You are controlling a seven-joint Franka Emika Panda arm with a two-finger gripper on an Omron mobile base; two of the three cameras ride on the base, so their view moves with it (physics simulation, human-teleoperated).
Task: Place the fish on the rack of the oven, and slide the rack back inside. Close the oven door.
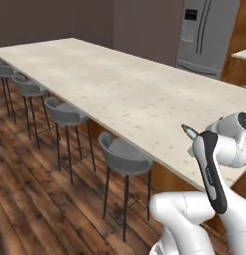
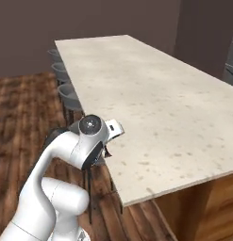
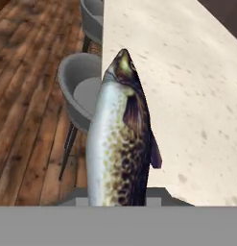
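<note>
Hand view shows the fish (image 3: 121, 144) pinched lengthwise in the jaws, head pointing away over the counter edge (image 3: 104, 48).

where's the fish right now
The fish is held in the end effector, seen close up in the hand view, its head pointing out over the counter edge above a grey stool.

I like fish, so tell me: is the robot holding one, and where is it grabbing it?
Yes. The pincer holds the fish by its tail end; the head points away over the counter's edge. The exact grip spot is hidden.
</note>
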